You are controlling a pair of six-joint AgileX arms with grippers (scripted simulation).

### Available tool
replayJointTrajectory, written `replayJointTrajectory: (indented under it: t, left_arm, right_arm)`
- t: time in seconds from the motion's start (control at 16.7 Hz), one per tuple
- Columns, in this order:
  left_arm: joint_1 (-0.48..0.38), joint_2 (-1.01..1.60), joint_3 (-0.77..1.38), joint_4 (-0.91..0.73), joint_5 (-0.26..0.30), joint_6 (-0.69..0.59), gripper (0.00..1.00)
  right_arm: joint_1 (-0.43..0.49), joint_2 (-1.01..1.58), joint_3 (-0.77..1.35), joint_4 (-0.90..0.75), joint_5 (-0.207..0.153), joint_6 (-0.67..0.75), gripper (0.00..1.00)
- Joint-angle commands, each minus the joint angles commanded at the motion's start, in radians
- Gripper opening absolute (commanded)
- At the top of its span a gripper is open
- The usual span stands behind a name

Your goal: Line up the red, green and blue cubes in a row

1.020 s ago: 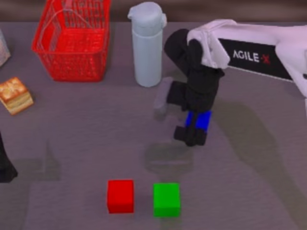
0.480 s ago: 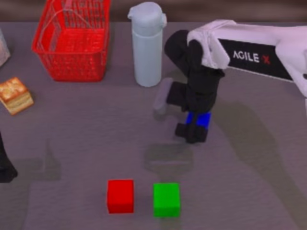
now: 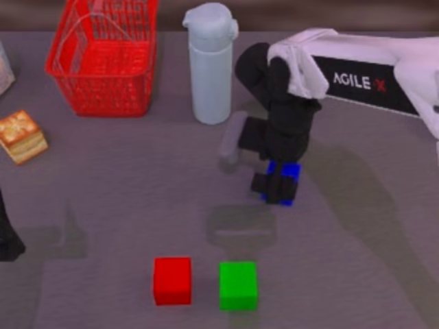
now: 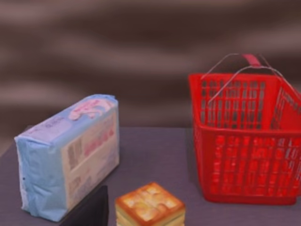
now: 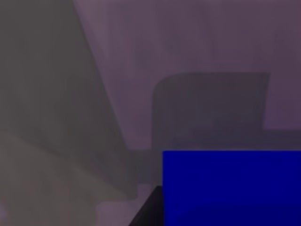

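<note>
**Mia:** Where is the blue cube [image 3: 283,171]?

**Ben:** The right pincer [image 3: 276,188] is pinching it. It still rests on the desk, near the middle, a bit in front of the tall pale bottle [image 3: 210,63]. I think it is not off the desk yet, though a shadow lies apart from it, lower down.

**Mia:** And the other two?

**Ben:** The red cube [image 3: 172,280] and the green cube [image 3: 238,285] sit side by side near the front edge, with a small gap between them. Red is on the left, green on the right.

**Mia:** So what is left to do?

**Ben:** I think blue has to go down on the right of green to make the row.

**Mia:** What could go wrong?

**Ben:** The wrist camera shows just a corner of the cube, so I cannot tell how well it is held. If the hold is off to one side, the cube could turn or slip on the way down. If it comes down too near green, it could bump green and push the row crooked. If it lets go too high, blue could bounce away.

**Mia:** What about the left arm?

**Ben:** It is parked at the left edge by the red basket [image 4: 244,141], the patterned block [image 4: 149,205] and a blue pack [image 4: 70,155]. I cannot see its pincer.
</note>
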Motion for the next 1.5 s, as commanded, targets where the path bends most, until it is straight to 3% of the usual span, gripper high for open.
replayJointTrajectory:
  t: [0.36,0.78,1.08,1.5]
  left_arm:
    - [0.000,0.000,0.000,0.000,0.000,0.000,1.00]
    - [0.000,0.000,0.000,0.000,0.000,0.000,1.00]
    - [0.000,0.000,0.000,0.000,0.000,0.000,1.00]
    - [0.000,0.000,0.000,0.000,0.000,0.000,1.00]
  right_arm:
    - [0.003,-0.029,0.003,-0.019,-0.011,0.010,0.00]
    - [0.012,-0.079,0.150,-0.223,-0.012,0.007,0.00]
    - [0.008,-0.087,0.170,-0.248,-0.012,0.011,0.00]
    - [0.083,-0.271,-0.059,-0.181,-0.013,-0.012,0.00]
